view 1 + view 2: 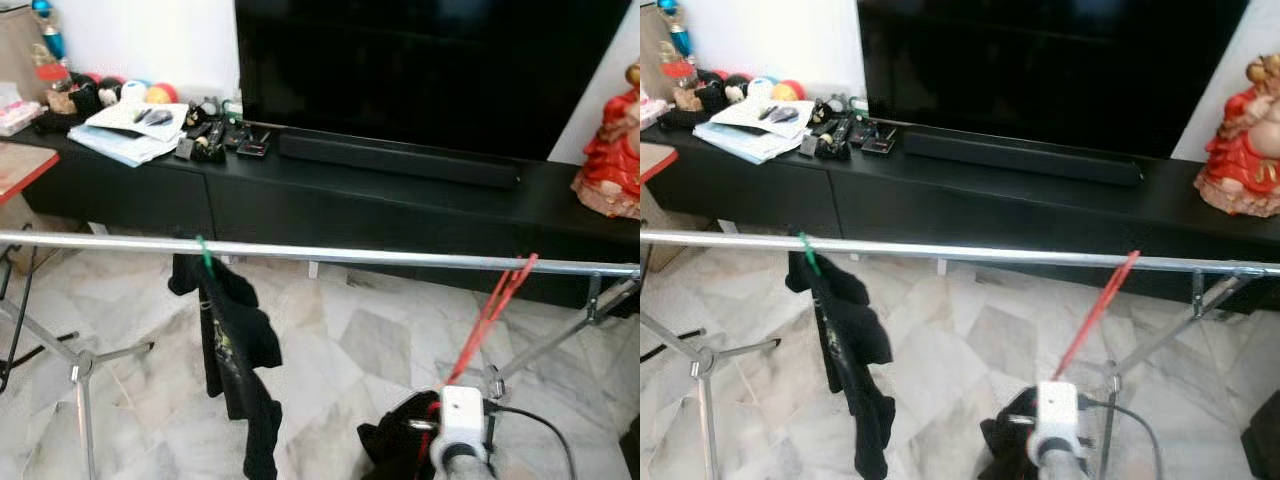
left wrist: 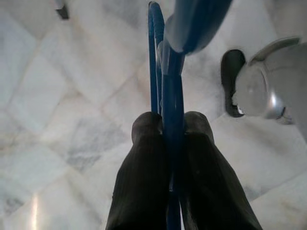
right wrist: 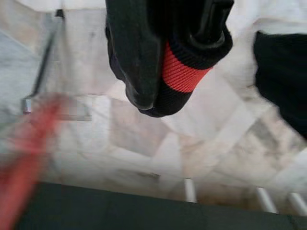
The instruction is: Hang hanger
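Two hands, left clamping blue hanger, right hand's grip unclear, red hanger against rail.

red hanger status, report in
Right pincer shut on black garment with red band, red hanger up at the rail. Left pincer shut on blue hanger, low over the floor. Black garment on green hanger hangs well left.
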Motion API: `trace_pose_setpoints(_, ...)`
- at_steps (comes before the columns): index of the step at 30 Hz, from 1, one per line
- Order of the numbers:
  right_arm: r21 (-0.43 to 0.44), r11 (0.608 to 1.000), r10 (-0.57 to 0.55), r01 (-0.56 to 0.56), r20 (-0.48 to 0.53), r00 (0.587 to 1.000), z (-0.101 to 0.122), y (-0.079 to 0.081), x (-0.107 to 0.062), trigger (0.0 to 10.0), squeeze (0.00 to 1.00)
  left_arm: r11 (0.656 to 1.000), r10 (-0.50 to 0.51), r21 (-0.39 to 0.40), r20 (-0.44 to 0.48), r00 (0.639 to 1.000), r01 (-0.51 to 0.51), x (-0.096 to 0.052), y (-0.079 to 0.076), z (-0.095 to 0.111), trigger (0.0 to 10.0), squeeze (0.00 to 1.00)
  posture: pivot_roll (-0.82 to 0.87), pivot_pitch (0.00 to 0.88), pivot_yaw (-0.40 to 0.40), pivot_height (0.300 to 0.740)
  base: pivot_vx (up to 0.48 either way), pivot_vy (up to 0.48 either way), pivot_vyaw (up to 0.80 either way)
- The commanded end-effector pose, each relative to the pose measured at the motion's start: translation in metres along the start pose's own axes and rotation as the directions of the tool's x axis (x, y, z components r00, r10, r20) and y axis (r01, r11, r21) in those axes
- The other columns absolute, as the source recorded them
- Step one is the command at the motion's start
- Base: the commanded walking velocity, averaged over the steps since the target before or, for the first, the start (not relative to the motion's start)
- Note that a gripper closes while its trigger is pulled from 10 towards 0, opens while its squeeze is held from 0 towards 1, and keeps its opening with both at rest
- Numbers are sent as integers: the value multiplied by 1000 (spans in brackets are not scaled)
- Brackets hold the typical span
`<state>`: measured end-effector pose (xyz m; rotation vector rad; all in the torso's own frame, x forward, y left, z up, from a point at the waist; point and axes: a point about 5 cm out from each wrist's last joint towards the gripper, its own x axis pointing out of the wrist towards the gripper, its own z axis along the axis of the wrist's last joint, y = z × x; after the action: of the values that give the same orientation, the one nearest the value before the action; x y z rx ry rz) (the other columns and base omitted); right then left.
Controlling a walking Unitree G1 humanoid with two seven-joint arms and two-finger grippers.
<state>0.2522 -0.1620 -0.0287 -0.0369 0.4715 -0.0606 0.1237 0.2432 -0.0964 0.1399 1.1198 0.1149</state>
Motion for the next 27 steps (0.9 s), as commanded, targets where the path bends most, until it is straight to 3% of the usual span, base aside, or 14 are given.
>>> trace_pose_setpoints(1,0,1000,-31,31,12,999,3,-9,1,10000,0,1000,-9,-2,-9,1000,9,0,-4,-1,10000,0,49,82,-7,740,0,337,0)
trace_pose_setpoints(14,24,998,-58,57,30,998,5,-14,1,10000,0,1000,-15,2,-17,1000,15,0,-6,-3,10000,0,39,57,1,740,0,344,0)
trace_pose_setpoints(27,58,996,-69,66,56,996,23,-10,11,10000,0,1000,-3,21,8,1000,3,2,-3,9,10000,0,34,0,34,740,0,342,0)
